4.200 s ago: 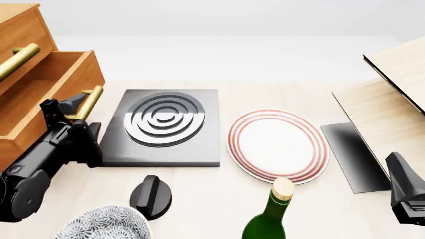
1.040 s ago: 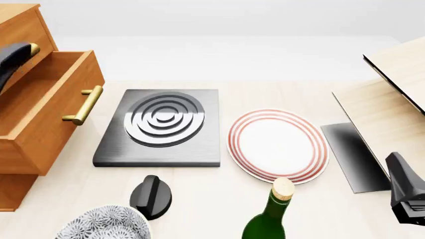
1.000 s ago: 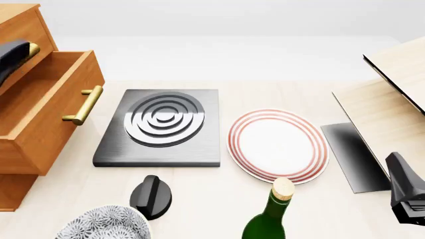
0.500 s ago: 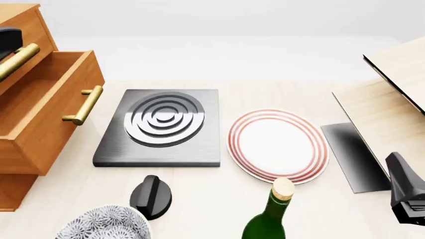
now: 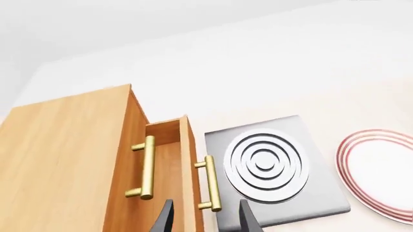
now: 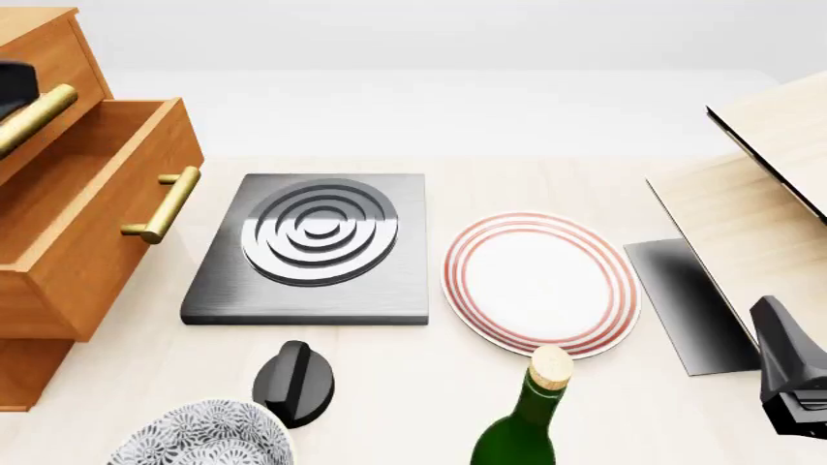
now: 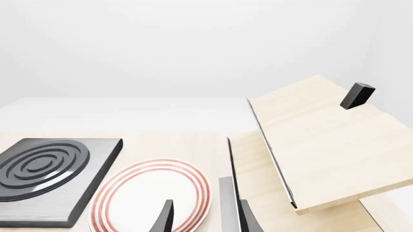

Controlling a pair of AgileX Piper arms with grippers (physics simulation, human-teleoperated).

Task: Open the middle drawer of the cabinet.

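Standing out from the cabinet [image 6: 39,291] at the worktop's left side, the middle drawer [image 6: 97,208] is already pulled well forward, its hollow inside showing and its brass bar handle [image 6: 163,204] jutting toward the black burner plate [image 6: 314,247]. By this showing, the opening looks done or very near it. The drawer above sits shut, its own handle [image 6: 33,116] further back, which makes the offset plain in the left wrist view too.

From that wrist view, the left tool [image 5: 202,217] is raised above the cabinet and touches nothing; its two dark fingertips stand apart with empty space between, holding nothing. In the front view only a dark sliver of it shows at the left edge. The right tool [image 7: 202,217] is parked low at the right, likewise parted and empty, well away from the drawer; it seems to have no part in this job.

The worktop [image 6: 427,383] is pale light wood. On it lie a red-ringed plate [image 6: 540,283], a green corked bottle [image 6: 528,417], a black knob [image 6: 293,383], a patterned bowl [image 6: 200,438] and a pale wooden box [image 6: 762,184] with its lid tilted up. Beyond is plain white, featureless surround.
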